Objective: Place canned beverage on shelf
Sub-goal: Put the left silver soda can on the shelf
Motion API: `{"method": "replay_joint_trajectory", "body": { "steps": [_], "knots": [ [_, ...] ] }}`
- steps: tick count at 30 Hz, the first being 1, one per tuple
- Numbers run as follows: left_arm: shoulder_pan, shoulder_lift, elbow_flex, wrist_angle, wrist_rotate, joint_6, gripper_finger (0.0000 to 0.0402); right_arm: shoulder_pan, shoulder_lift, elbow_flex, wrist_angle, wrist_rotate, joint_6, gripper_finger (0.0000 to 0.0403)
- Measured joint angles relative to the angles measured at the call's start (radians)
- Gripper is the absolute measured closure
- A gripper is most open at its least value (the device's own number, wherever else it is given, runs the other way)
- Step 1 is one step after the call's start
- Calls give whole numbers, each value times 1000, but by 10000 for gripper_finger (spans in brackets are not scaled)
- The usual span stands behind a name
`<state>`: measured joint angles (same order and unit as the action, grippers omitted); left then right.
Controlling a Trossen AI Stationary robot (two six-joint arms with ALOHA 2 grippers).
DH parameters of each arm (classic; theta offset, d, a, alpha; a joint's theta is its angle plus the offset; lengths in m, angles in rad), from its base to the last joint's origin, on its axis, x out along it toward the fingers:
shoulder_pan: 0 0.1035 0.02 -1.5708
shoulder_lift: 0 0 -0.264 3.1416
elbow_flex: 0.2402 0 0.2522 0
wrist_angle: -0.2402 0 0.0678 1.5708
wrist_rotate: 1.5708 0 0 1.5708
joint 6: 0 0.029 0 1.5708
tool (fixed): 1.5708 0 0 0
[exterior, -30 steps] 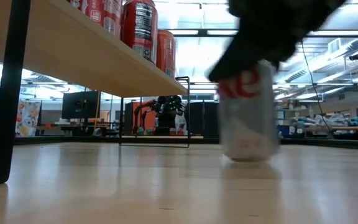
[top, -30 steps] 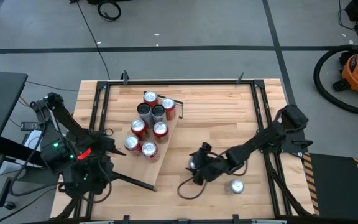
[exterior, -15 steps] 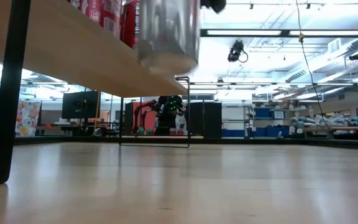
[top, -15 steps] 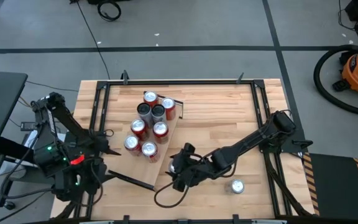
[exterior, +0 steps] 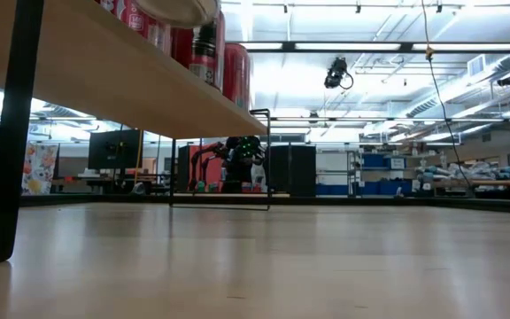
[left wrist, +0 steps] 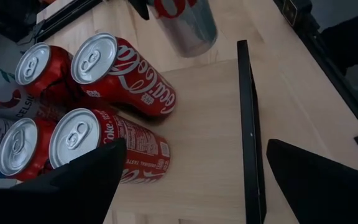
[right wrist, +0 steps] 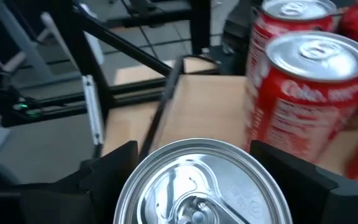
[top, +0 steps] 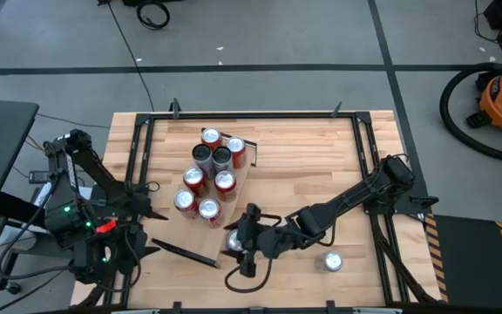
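Observation:
The shelf (top: pixel 231 202) is a pale plank with a dark end bar (left wrist: pixel 250 124), raised above the table. Several red cans (top: pixel 200 179) and two dark ones stand on it. My right gripper (top: pixel 240 241) reaches in from the table's right and is shut on a silver can (top: pixel 233 242) beside the shelf's near end. The can's top (right wrist: pixel 197 186) fills the right wrist view, and only its base (exterior: pixel 180 9) shows in the low view, above plank height. My left gripper (left wrist: pixel 196 146) hovers open over the shelf's near end (top: pixel 146 214), holding nothing. My right gripper pinches the silver can between its two fingers (right wrist: pixel 110 171), on opposite sides just below the top rim (right wrist: pixel 129 190). The fingers come from the table's right, slanting slightly down. The can stands upright and is lifted clear of the table, its wall (left wrist: pixel 188 28) close to the nearest red cans.
A second silver can (top: pixel 331 260) stands on the table at the near right. A black frame (top: pixel 369 148) runs around the tabletop. A cable loop (top: pixel 238 281) hangs below my right wrist. Bare plank lies between the red cans and the end bar.
My right gripper has carried the silver can up off the table and toward the table's left, from the near middle to the shelf's near end. The can has stayed upright and has risen from table level to above the plank.

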<state>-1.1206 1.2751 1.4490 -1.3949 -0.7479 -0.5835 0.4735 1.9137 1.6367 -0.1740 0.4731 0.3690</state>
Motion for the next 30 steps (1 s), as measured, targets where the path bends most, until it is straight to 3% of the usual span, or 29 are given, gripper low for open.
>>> {"method": "replay_joint_trajectory", "body": {
  "steps": [15, 25, 30],
  "knots": [
    [14, 0, 0, -5, -1, 2, 2, 11, 24, 19, 146, 18, -59, 94],
    [14, 1, 0, -9, 0, -8, 2, 14, 241, 468, -213, 21, -114, 94],
    [11, 1, 0, -9, 0, -28, 2, -1, 278, 547, -256, 23, -117, 94]
  ]
}}
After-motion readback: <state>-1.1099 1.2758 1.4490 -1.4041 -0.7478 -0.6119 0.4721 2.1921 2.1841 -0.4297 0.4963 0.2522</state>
